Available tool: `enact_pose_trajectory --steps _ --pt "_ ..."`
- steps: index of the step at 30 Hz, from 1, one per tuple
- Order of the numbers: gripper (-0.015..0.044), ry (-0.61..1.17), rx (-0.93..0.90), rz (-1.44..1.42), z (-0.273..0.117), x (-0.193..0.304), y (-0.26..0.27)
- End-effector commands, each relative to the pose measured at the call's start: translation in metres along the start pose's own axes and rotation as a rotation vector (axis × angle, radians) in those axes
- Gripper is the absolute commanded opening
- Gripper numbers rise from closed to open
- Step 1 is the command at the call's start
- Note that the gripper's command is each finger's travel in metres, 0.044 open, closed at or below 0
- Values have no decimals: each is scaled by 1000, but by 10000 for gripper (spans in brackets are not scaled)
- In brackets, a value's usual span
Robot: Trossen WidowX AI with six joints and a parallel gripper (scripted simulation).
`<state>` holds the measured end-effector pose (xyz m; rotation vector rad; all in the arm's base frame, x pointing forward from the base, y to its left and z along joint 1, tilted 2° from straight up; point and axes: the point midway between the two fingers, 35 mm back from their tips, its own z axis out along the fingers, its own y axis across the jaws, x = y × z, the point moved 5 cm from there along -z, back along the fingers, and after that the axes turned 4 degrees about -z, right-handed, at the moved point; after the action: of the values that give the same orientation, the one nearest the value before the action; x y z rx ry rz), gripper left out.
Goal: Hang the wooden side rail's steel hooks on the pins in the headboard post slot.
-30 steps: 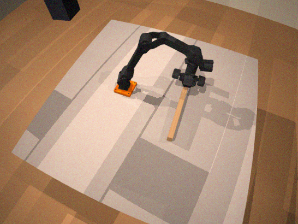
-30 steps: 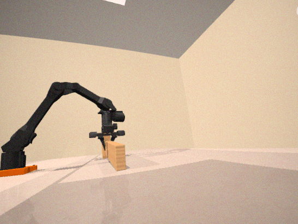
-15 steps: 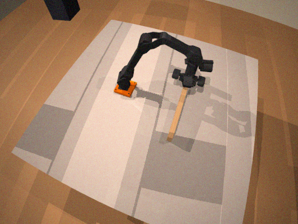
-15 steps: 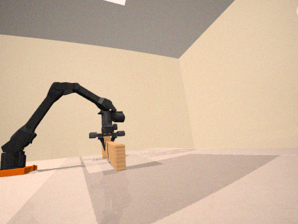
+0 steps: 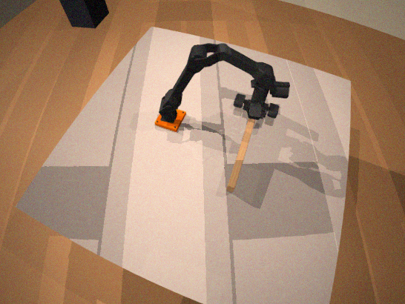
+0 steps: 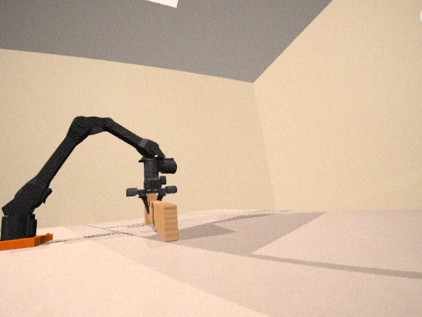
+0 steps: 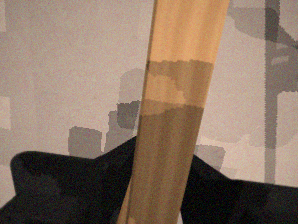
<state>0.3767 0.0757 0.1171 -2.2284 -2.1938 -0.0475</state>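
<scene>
The wooden side rail [image 5: 242, 156] [image 6: 165, 221] [image 7: 175, 85] stands on its narrow edge and runs from beneath the gripper toward the front; its far end appears to touch the table. My gripper [image 5: 254, 116] [image 6: 154, 206] [image 7: 155, 143] points down and is shut on the rail near its hook end. The upright wood just behind the rail looks like the headboard post [image 6: 148, 218]; in the top view the gripper covers it. A sliver of wood at the wrist view's lower left may be the post. Hooks, slot and pins are hidden, so I cannot tell whether they are engaged.
The arm's orange base plate [image 5: 170, 125] [image 6: 23, 243] is on the pale table [image 5: 167, 222] [image 6: 116, 286], left of the rail. Arm shadows cross the table. A dark block [image 5: 84, 12] stands beyond the table at the upper left.
</scene>
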Motion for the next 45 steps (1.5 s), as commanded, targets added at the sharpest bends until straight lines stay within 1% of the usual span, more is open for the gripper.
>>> enact_pose_trajectory --steps 1,29,41,45 --pt "0 9 -2 0 0 1 0" --pt "0 9 -2 0 5 1 0" --pt "315 0 1 0 3 0 -1" --pt "420 4 0 0 -11 0 0"
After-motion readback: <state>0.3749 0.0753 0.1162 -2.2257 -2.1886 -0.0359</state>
